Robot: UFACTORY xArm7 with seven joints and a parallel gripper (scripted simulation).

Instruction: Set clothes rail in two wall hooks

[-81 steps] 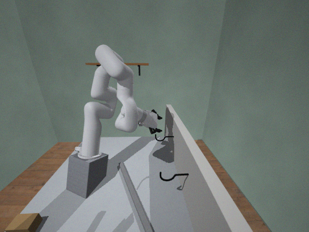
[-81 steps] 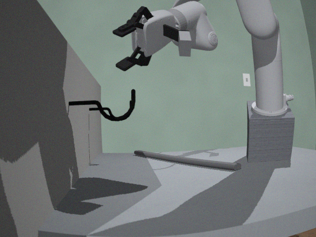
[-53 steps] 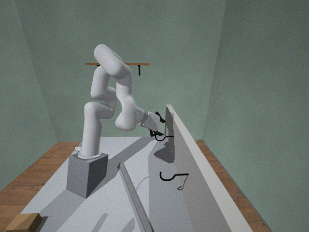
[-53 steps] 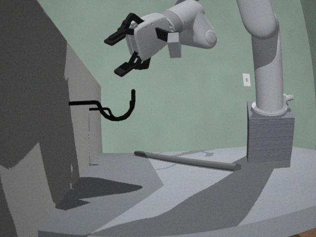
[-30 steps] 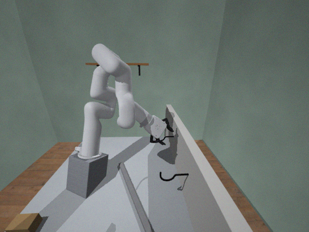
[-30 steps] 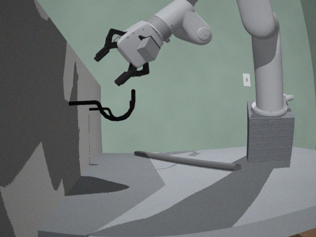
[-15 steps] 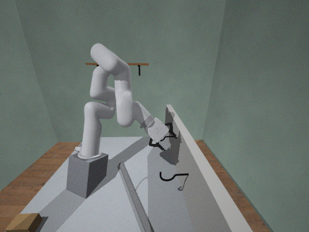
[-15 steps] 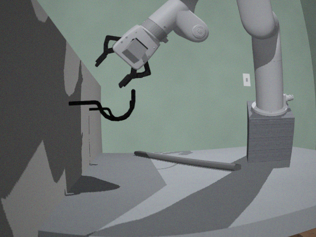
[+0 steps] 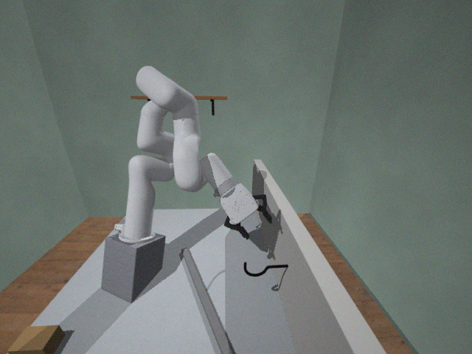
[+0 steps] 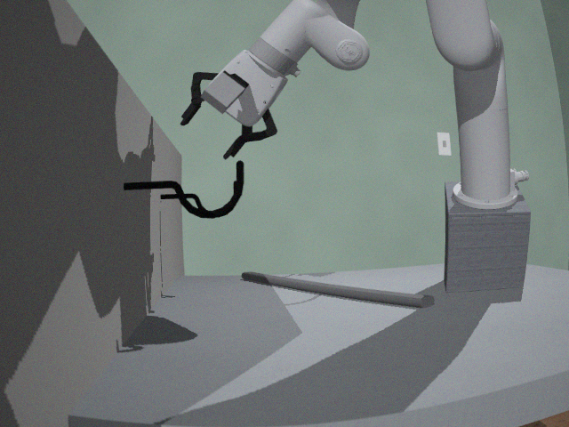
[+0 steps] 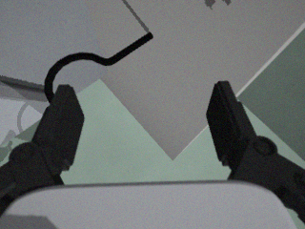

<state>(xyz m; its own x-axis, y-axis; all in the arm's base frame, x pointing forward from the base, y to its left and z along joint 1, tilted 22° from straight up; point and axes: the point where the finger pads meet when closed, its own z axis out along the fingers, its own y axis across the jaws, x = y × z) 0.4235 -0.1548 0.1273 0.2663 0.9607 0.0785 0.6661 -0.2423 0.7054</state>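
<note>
In the top view, the task is judged to be barely begun: the rail (image 9: 201,301) is seen lying on the grey floor pad (image 9: 125,327), to the left of the low wall (image 9: 304,243), and it is not held by anything. The gripper (image 9: 253,223) is held high beside the wall with its jaws spread fully and nothing between them, well apart from the rail. One hook (image 9: 262,269) is counted on the wall face in this view; a second cannot be made out here, as that spot would be hidden behind the gripper. One arm on one grey block (image 9: 131,266) and one brown box (image 9: 36,338) at the near left corner are also counted. In the exterior view, two hooks are counted, the nearer hook (image 10: 215,202) overlapping a farther hook (image 10: 177,197) behind it, and both are seen to be bare. The gripper (image 10: 204,138) is hung just above them, wide open and empty, while the single rail (image 10: 340,291) is left on the floor pad below, toward the arm's block. In the wrist view, two dark fingers are seen far apart with nothing between them, and one hook (image 11: 86,59) is shown beyond the left one. Picking up, hanging and releasing are all judged to be left.
</note>
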